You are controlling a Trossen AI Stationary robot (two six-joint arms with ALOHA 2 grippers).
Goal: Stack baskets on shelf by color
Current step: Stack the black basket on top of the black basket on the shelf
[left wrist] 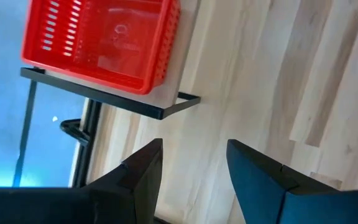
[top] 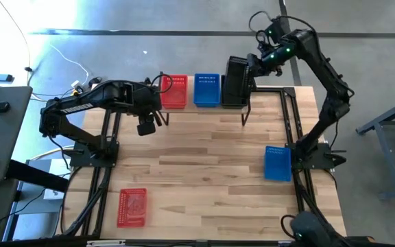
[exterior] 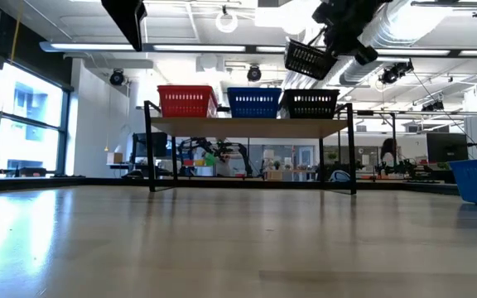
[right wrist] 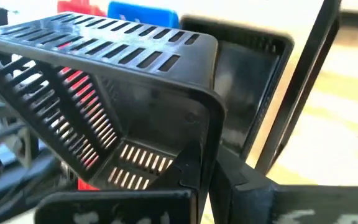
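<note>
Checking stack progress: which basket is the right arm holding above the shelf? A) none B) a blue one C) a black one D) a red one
C: the right gripper has its jaws shut on a tilted black basket, held above the black stack on the shelf.

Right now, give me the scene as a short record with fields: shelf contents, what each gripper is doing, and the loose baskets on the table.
shelf: red basket, blue basket, black basket, side by side
right gripper: shut on a second black basket, tilted in the air above the black one on the shelf
left gripper: open, empty, above the table in front of the shelf's red end
loose on table: one blue basket near the right arm's base, one red basket at the near left
</note>
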